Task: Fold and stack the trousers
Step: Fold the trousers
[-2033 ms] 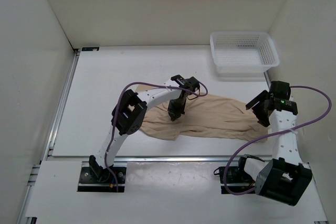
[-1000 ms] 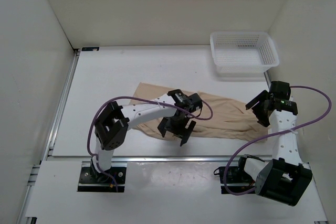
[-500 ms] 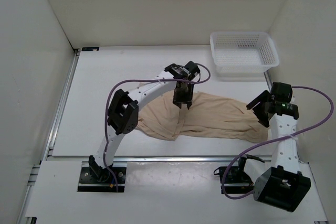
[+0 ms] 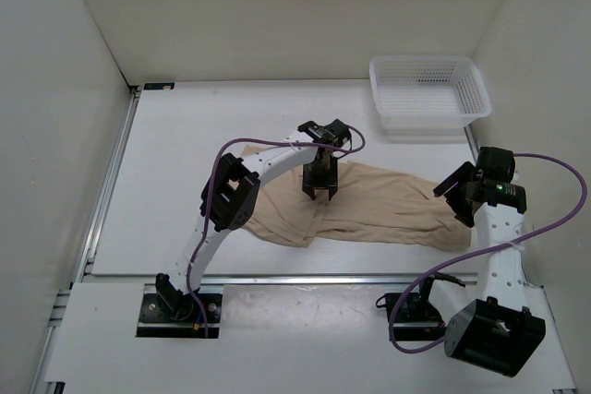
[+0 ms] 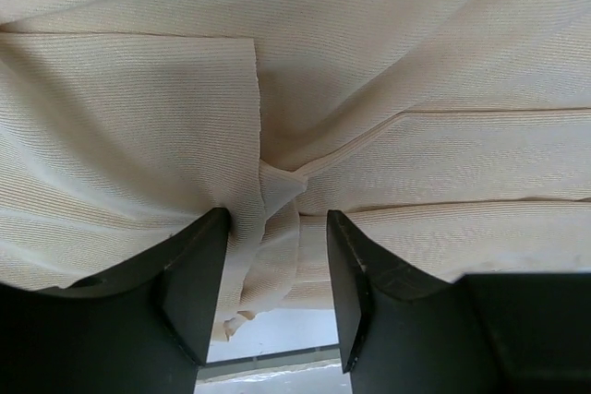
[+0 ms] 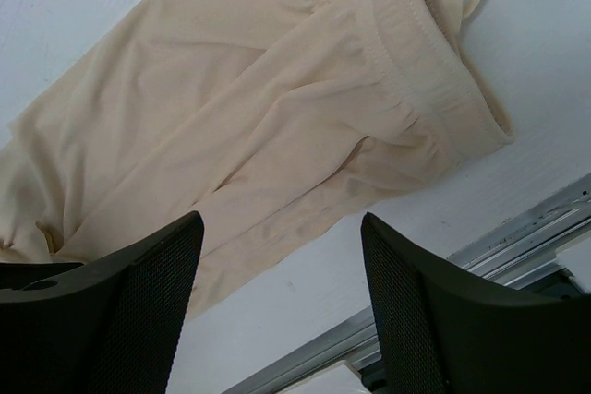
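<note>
The beige trousers (image 4: 388,208) lie spread across the middle of the table, waistband (image 6: 434,80) at the right end. My left gripper (image 4: 319,193) points down onto their middle. In the left wrist view its jaws (image 5: 277,219) stand half open around a raised fold of the trousers (image 5: 416,62); the fold touches the left finger (image 5: 194,274) and a gap shows beside the right one. My right gripper (image 4: 452,198) hovers above the waistband end, open, with nothing between its fingers (image 6: 120,302); the cloth (image 6: 231,99) lies below it.
A white mesh basket (image 4: 429,89) stands at the back right corner. A metal rail (image 4: 323,277) runs along the near table edge, just in front of the trousers. White walls close in the left, back and right sides.
The left gripper left the trousers' near edge, swung to their far side, then came back onto the middle, its jaws narrowing from wide open. The right arm barely shifted.
</note>
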